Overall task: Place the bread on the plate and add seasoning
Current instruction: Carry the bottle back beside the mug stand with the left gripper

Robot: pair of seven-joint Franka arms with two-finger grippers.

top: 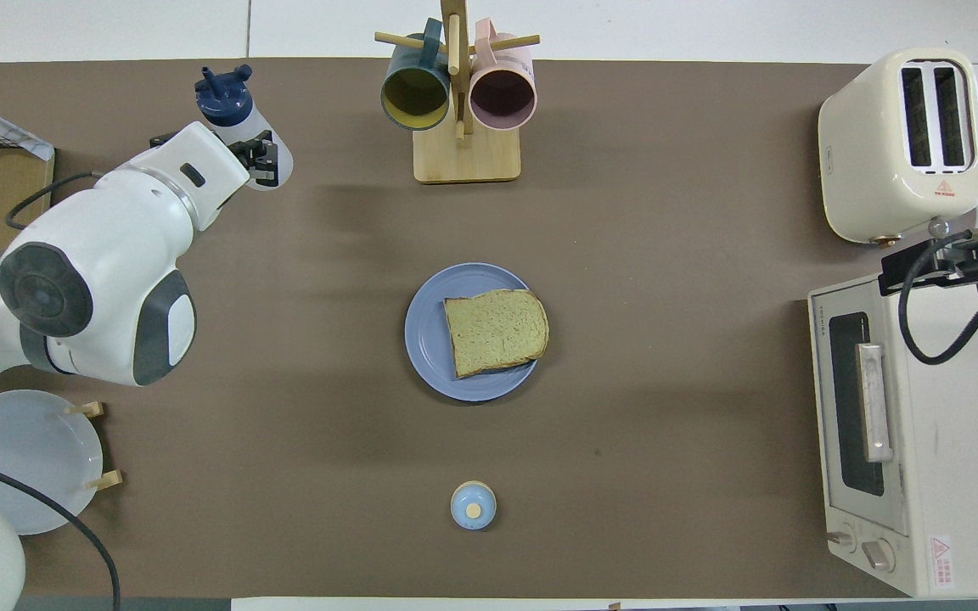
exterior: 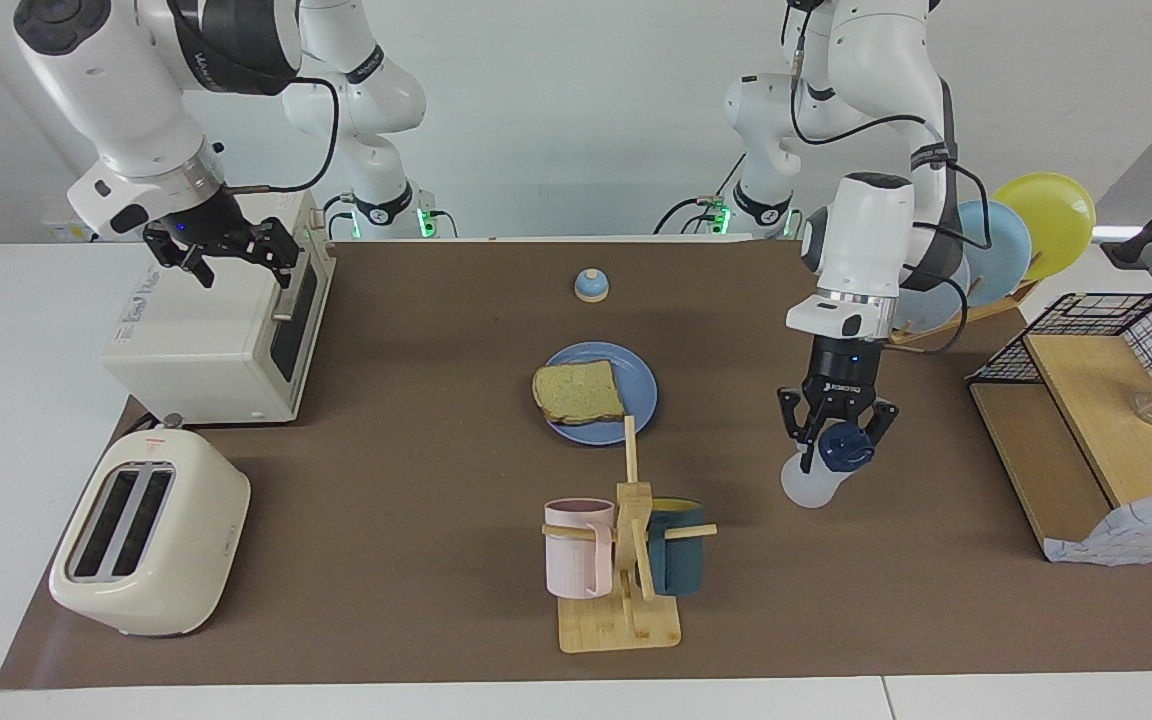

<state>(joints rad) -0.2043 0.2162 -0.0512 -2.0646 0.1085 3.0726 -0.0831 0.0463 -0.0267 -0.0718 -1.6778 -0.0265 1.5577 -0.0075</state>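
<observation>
The bread lies flat on the light-blue plate in the middle of the mat. My left gripper is shut on the seasoning, a translucent bottle with a navy cap. It holds the bottle tilted, low over the mat, between the plate and the wooden shelf at the left arm's end. The bottle's base does not touch the mat. My right gripper waits open and empty above the toaster oven.
A small blue bell sits nearer to the robots than the plate. The mug tree stands farther out. Toaster and toaster oven fill the right arm's end; plate rack and wooden shelf the left arm's.
</observation>
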